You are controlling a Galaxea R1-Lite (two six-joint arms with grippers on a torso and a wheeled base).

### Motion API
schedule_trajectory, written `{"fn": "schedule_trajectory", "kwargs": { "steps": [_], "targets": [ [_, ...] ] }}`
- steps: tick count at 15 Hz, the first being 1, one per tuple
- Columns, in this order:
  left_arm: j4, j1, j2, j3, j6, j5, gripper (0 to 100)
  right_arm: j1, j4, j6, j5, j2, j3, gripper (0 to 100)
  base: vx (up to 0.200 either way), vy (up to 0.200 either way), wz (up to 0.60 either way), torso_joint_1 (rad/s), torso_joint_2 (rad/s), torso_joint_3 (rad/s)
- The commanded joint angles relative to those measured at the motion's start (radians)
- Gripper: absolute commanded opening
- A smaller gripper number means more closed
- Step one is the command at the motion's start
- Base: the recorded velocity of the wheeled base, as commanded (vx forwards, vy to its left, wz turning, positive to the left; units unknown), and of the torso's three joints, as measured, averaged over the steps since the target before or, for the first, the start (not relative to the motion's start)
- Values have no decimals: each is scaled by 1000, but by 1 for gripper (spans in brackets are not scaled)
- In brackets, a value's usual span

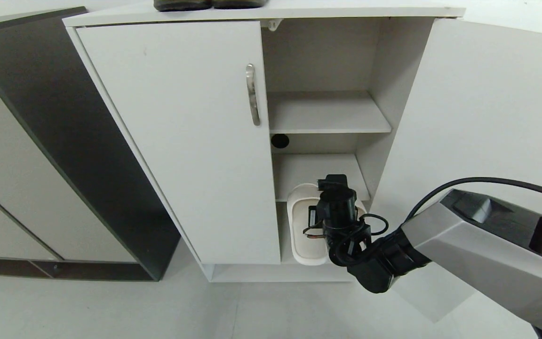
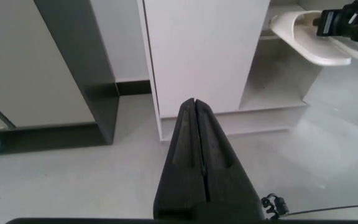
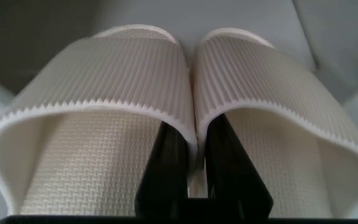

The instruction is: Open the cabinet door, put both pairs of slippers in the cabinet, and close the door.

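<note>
- The pale slippers [image 1: 301, 226] are side by side at the mouth of the cabinet's [image 1: 261, 12] lowest right bay. They are held in front of the lower shelf [image 1: 318, 172], partly jutting out past the front edge.
- From the left wrist they [image 2: 303, 37] hang clear above the bottom board.
- The right gripper [image 1: 327, 212] clamps them: one finger [image 3: 166, 162] goes under each strap, pinching the two inner strap walls [image 3: 194, 93] together.
- The right door [image 1: 478, 117] is swung wide open beside the arm, so the bay stands unblocked.
- The left door [image 1: 177, 141] is closed, its metal handle [image 1: 251, 94] next to the opening.
- The upper shelf [image 1: 327, 113] is bare; a round hole [image 1: 280, 141] shows in the back panel under it.
- A dark pair [image 1: 210, 4] rests on the cabinet top.
- The left gripper [image 2: 194, 115] has its fingers pressed together on nothing, well above the floor [image 1: 111, 310] and back from the closed door.
- A dark-sided unit [image 1: 64, 117] stands left of the cabinet.
</note>
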Motion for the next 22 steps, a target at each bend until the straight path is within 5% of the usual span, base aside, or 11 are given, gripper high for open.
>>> {"fn": "schedule_trajectory", "kwargs": {
  "steps": [1,9,22],
  "targets": [
    [0,0,2,0,0,-2,0,-1,-20,-14,0,12,2,0,200,0,0,7,2,7],
    [0,0,2,0,-3,-2,0,-30,-138,-47,0,95,-10,0,100,0,0,2,1,1],
    [0,0,2,0,-3,-2,0,-105,-35,-160,22,257,-406,0,0,0,0,0,0,0]
  ]
}}
